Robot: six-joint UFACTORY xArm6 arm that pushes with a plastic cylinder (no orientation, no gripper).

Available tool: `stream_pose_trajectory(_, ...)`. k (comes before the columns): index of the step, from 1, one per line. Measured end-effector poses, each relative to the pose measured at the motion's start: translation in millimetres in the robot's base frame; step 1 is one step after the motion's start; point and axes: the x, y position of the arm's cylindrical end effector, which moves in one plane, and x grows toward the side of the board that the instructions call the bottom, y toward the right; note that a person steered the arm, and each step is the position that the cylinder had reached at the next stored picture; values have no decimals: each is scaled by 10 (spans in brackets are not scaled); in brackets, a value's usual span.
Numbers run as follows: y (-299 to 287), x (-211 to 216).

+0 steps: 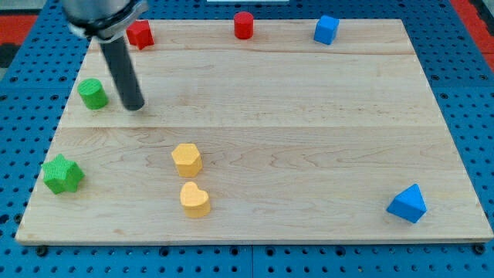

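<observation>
My dark rod comes down from the view's top left, and my tip [134, 106] rests on the wooden board [309, 139]. A green cylinder [93, 93] is the nearest block, a short gap to the tip's left, not touching. A red block [140, 34] lies above the tip near the board's top edge, partly behind the rod's housing. Below and to the right lie a yellow hexagonal block [187, 159] and a yellow heart [194, 199]. A green star-shaped block [62, 174] sits at the lower left.
A red cylinder [244, 25] and a blue cube-like block [326, 29] stand along the board's top edge. A blue triangular block [407, 204] lies at the lower right. Blue pegboard [471, 93] surrounds the board.
</observation>
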Motion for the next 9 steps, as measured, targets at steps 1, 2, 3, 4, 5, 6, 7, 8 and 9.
stream_pose_trajectory(1, 46, 558)
stream_pose_trajectory(2, 216, 991)
stream_pose_trajectory(3, 679, 1084)
stream_pose_trajectory(4, 373, 1263)
stream_pose_trajectory(5, 818, 1872)
stream_pose_trajectory(6, 1804, 1856)
stream_pose_trajectory(7, 1922, 1545)
stream_pose_trajectory(8, 1863, 2005)
stream_pose_trajectory(9, 720, 1882)
